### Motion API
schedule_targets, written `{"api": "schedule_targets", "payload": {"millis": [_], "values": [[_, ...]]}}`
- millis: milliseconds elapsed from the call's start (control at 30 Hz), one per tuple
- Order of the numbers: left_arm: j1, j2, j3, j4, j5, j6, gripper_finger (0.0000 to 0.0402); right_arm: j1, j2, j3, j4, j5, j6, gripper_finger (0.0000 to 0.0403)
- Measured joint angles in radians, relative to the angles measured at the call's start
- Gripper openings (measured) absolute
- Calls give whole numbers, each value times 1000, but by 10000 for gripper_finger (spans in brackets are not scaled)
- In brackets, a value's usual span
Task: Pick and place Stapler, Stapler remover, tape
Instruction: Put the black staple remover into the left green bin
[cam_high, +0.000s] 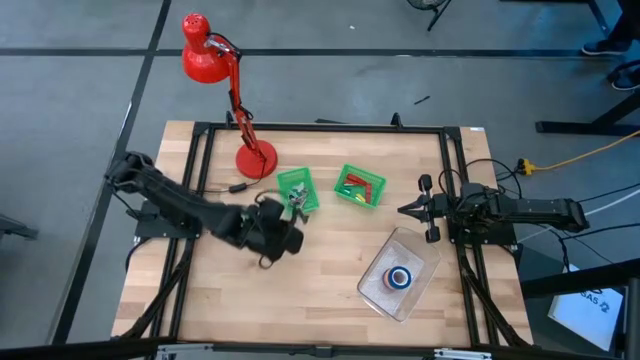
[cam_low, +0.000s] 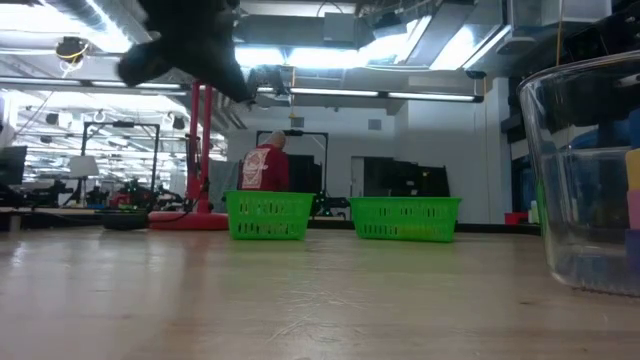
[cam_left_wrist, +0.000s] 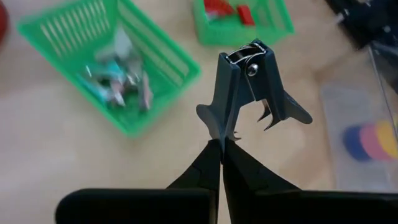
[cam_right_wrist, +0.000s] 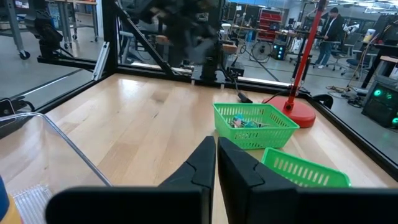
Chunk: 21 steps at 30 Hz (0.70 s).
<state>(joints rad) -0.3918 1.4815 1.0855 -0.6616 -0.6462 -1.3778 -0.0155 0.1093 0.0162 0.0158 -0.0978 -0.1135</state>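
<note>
Green baskets: my left one (cam_high: 298, 190) holds staple removers, the right one (cam_high: 360, 186) red pieces; the clear tub (cam_high: 400, 273) holds tape (cam_high: 400, 278). My left tool (cam_left_wrist: 222, 146) pinches a grey staple remover (cam_left_wrist: 252, 87) above the desk (cam_high: 330, 270). My right tool (cam_right_wrist: 216, 149), pressed together, waits at the right edge.

Tabletop (cam_high: 330, 250) pale wood, smooth; baskets (cam_high: 298, 190) green plastic mesh; bin (cam_high: 400, 274) clear plastic; stapler remover (cam_left_wrist: 252, 87) seemingly grey plastic, metal spring.

Wooden table (cam_low: 300, 300): fills lower frame. Two green baskets, left (cam_low: 269, 215) and right (cam_low: 405, 219), at centre, apart. Red lamp base (cam_low: 188, 220) left of them. Clear container (cam_low: 590, 170) at right edge. Dark arm (cam_low: 190, 40) at upper left. Person in red (cam_low: 266, 165) behind.
</note>
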Motion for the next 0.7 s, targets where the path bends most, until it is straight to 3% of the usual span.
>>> {"api": "schedule_targets", "payload": {"millis": [167, 333, 500, 700], "values": [[148, -15, 0, 5, 58, 173, 3, 0, 0, 0, 0, 0, 0, 21], [311, -9, 0, -2, 218, 348, 3, 0, 0, 0, 0, 0, 0, 21], [444, 0, 0, -85, 371, 415, 3, 0, 0, 0, 0, 0, 0, 21], [542, 4, -2, -131, 384, 461, 4, 0, 0, 0, 0, 0, 0, 21]]}}
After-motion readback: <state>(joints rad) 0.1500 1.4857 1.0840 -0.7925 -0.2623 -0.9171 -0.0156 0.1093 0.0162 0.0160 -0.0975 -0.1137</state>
